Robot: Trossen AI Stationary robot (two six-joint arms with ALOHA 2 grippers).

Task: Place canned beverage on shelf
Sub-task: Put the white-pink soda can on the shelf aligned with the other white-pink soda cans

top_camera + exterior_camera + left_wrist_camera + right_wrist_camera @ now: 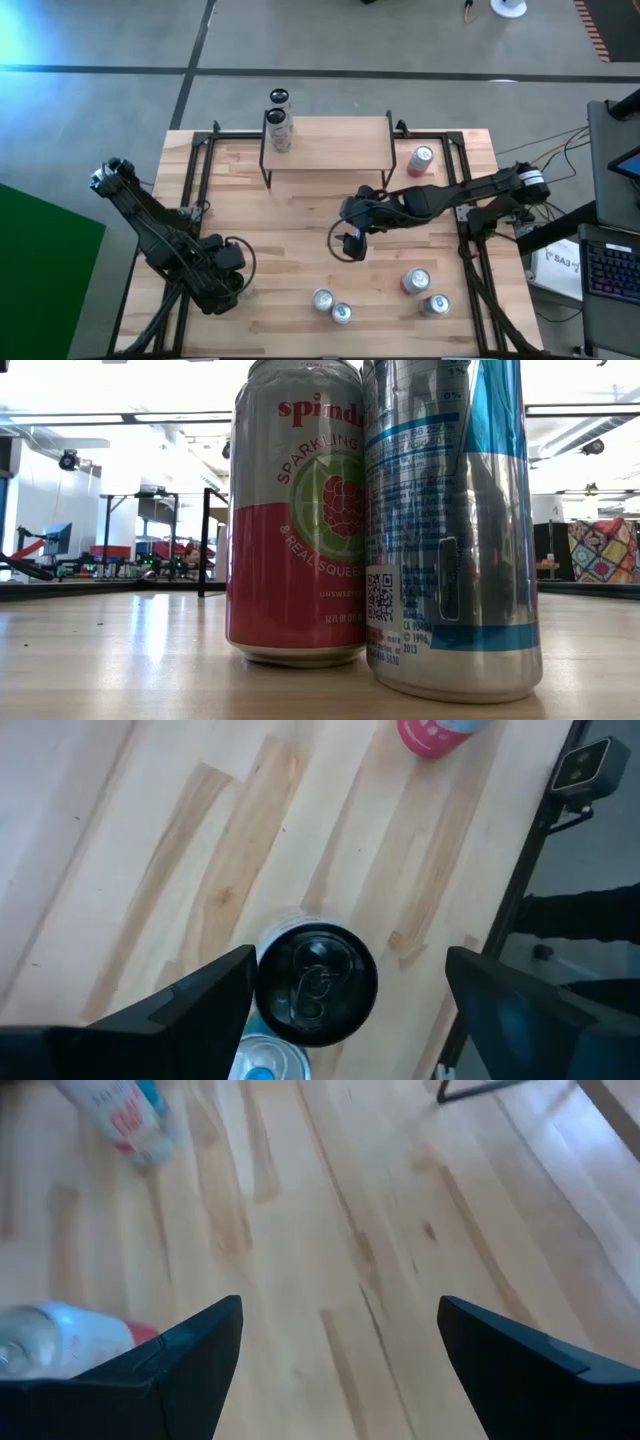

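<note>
Wood counter (300,250): your right gripper (352,245) hangs mid-counter, jaws open and empty; left gripper (228,283) likewise. Two cans stand on the shelf (330,143); descending among the near-edge cans (416,281) could topple neighbours.

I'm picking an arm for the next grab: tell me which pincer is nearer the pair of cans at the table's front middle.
Right. The right pincer hangs open just behind that pair of cans, while the left pincer, also open, sits farther off toward the left side.
</note>
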